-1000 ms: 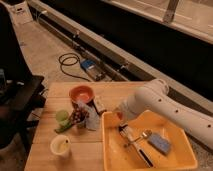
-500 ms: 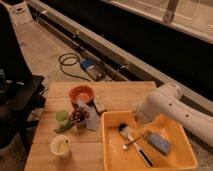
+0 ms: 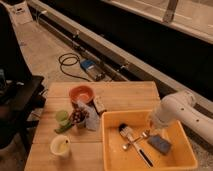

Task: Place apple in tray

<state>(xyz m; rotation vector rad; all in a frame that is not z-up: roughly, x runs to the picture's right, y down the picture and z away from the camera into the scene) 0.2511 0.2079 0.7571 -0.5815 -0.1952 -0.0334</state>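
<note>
Well, I am scanning the bench (image 3: 125, 95) from its left end. A pale cup (image 3: 60, 146) is standing near the front corner. Behind it a green cup (image 3: 62, 116) is sitting beside a small cup of dark bits (image 3: 77, 118). The orange-red bowl (image 3: 81, 93) is resting farther back, and it is too big to be the fruit.

The yellow tray (image 3: 112, 150) is filling the bench's right front. A brush (image 3: 131, 138) and a blue sponge (image 3: 160, 144) are lying inside it.

The white arm (image 3: 177, 111) is reaching in from the right. The hand (image 3: 154, 130) is hanging low over the tray's far right part, just above the sponge. I cannot tell how far open the hand is, nor whether it is gripping anything.

I am not finding the apple anywhere on the bench or on the tray floor. I cannot tell where it is.

To my eye the hand is reaching down toward the sponge now. The next move is calling for a gentle reach down, clear of the brush. After that I am planning a straight lift, so nothing is getting knocked.
</note>
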